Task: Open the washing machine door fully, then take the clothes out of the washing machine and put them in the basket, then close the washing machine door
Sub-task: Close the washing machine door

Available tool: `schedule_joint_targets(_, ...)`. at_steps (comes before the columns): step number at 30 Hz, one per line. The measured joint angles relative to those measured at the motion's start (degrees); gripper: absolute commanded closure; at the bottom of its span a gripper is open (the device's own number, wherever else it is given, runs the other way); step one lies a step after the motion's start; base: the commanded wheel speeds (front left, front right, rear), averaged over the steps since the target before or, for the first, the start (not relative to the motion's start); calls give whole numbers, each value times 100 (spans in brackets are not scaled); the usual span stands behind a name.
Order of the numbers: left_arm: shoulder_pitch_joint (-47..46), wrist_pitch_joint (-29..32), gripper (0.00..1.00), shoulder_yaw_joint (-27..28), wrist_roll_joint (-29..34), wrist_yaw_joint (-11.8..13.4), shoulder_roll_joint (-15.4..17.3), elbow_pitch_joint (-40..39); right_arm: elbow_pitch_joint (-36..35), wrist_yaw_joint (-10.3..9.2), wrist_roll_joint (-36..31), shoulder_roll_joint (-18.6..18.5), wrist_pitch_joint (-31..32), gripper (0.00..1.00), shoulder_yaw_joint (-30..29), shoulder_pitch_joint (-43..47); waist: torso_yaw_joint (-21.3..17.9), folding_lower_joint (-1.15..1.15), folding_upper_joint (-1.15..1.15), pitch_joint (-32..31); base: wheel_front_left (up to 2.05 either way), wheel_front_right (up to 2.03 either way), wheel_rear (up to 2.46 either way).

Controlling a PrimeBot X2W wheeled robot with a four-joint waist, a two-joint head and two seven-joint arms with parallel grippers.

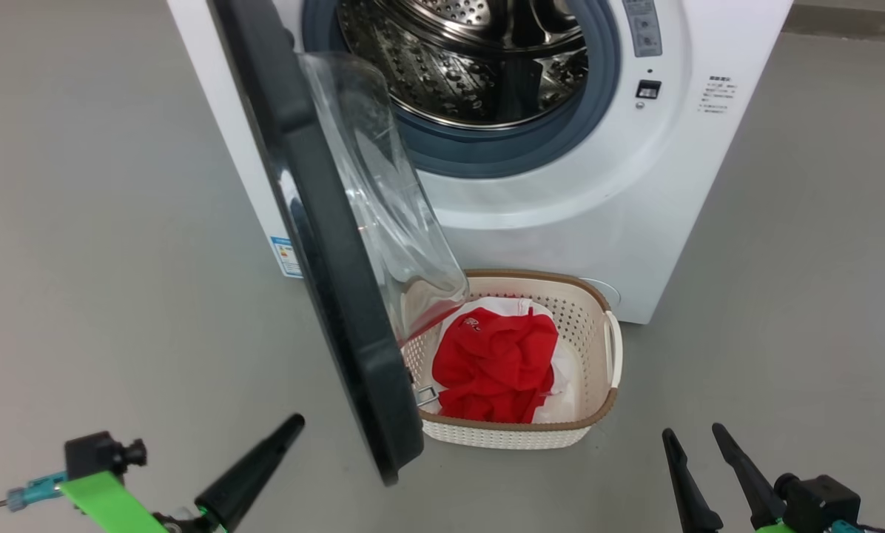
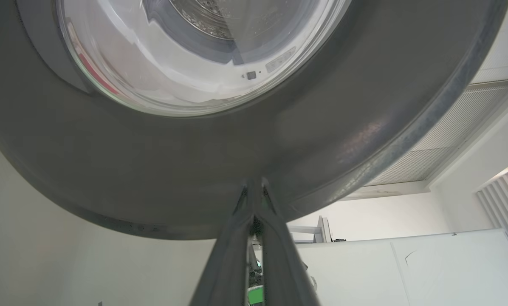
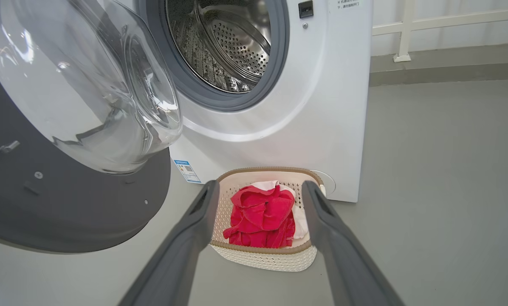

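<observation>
Floor: a plain grey floor (image 1: 80, 222) ran beneath everything.
Washing machine: the white washing machine (image 1: 561, 222) stood on it, its steel drum (image 1: 472, 59) exposed.
Door: the washing machine door (image 1: 324, 259) stood open toward the robot's left, with its glass bowl over the basket's left edge.
Basket: the basket (image 1: 598, 318) sat on the floor just in front of the machine.
Clothes: the clothes (image 1: 498, 363), red over white, lay inside the basket.
Left gripper: the left gripper (image 1: 294, 423) had its fingers pressed together on nothing. Its tips were short of the door's dark outer face, not touching it.
Right gripper: the right gripper (image 1: 692, 431) had its jaws spread wide and empty, pointing at the basket from short of it.
</observation>
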Motion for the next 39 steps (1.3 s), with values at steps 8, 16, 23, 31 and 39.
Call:
schedule_joint_targets(8,-6,485,100,-255,385,0,-46,211,-2,0,1,-1,0,0,3,-102,-229,0,0,86,0,0,0)
schedule_joint_targets(16,-140,577,100,-313,660,1,-192,356,-3,0,8,-1,0,0,4,-185,-516,0,0,169,0,0,0)
schedule_joint_targets(23,-369,569,100,-379,840,4,-385,412,-7,0,9,-1,0,0,14,-223,-820,0,0,254,0,0,0)
schedule_joint_targets(31,-883,265,100,-536,1146,5,-620,555,-15,0,57,0,0,0,12,-436,-1205,0,0,399,0,0,0)
schedule_joint_targets(39,-1719,-348,100,-670,1414,5,-712,1028,-13,0,85,2,0,0,10,-622,-1656,0,0,624,0,0,0)
